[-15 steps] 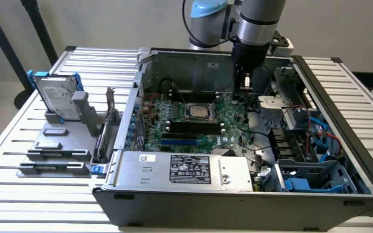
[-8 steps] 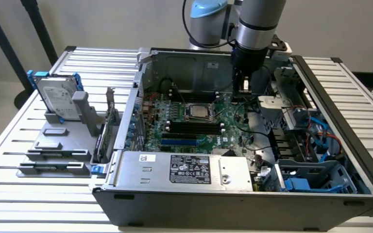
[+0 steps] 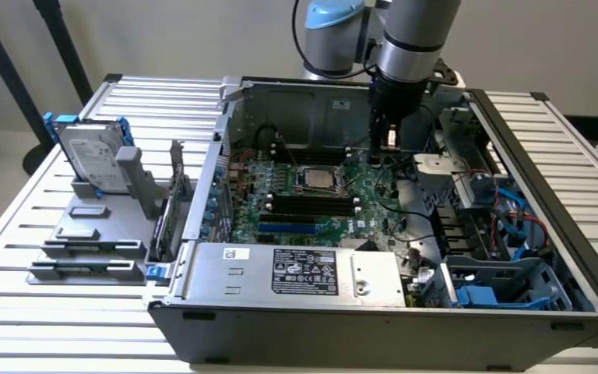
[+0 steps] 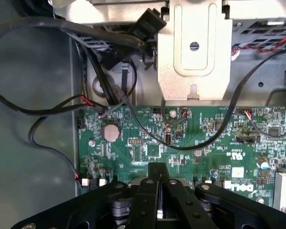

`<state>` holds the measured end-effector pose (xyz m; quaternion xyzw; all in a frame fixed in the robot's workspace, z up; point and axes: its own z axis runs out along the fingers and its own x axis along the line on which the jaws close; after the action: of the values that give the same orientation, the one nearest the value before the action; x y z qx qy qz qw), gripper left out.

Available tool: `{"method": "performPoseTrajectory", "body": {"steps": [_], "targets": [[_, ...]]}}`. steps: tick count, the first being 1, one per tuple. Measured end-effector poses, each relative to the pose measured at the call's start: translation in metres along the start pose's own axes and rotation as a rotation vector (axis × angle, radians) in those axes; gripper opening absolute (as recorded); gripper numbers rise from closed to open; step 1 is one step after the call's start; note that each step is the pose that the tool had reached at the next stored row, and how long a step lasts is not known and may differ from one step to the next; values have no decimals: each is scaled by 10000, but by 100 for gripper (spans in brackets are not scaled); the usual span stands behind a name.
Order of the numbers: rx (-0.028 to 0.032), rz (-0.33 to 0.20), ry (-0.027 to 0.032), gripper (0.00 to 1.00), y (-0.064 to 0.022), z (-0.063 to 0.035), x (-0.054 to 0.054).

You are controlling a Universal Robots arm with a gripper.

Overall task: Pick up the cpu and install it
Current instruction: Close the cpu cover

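A white slatted table [image 3: 50, 312] carries an open computer case [image 3: 382, 327], with pale walls behind. In the exterior view the cpu [image 3: 314, 179] seems to lie flat as a small silver square in the middle of the motherboard [image 3: 320, 222], though I cannot tell if it is fully seated. The gripper [image 3: 391, 140] hangs beyond the cpu, toward the exterior view's right, apart from it and holding nothing; the hard drive [image 3: 89, 156] stands well away from the cpu, outside the case. In the wrist view the gripper [image 4: 157, 174] has its fingers pressed together over the green motherboard [image 4: 148, 143], with black cables [image 4: 38, 109] and a metal bracket [image 4: 193, 52] ahead of it. In my judgement the arm should stay high and vertical here; any travel toward the cpu should be slow, because the cables can catch the fingers and the small board parts are fragile; contact should be flat, never on one corner.
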<state>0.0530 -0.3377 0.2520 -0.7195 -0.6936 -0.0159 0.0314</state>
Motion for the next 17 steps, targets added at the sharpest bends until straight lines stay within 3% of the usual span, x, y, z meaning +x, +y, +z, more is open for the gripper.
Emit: {"method": "performPoseTrajectory", "body": {"steps": [2, 4, 6, 12, 17], "targets": [[340, 23, -12, 11, 0, 0, 0], [629, 43, -22, 11, 0, 0, 0], [824, 56, -29, 11, 0, -1, 0], [1281, 86, -46, 11, -40, -2, -2], [1808, 123, -64, 11, -91, -1, -4]]}}
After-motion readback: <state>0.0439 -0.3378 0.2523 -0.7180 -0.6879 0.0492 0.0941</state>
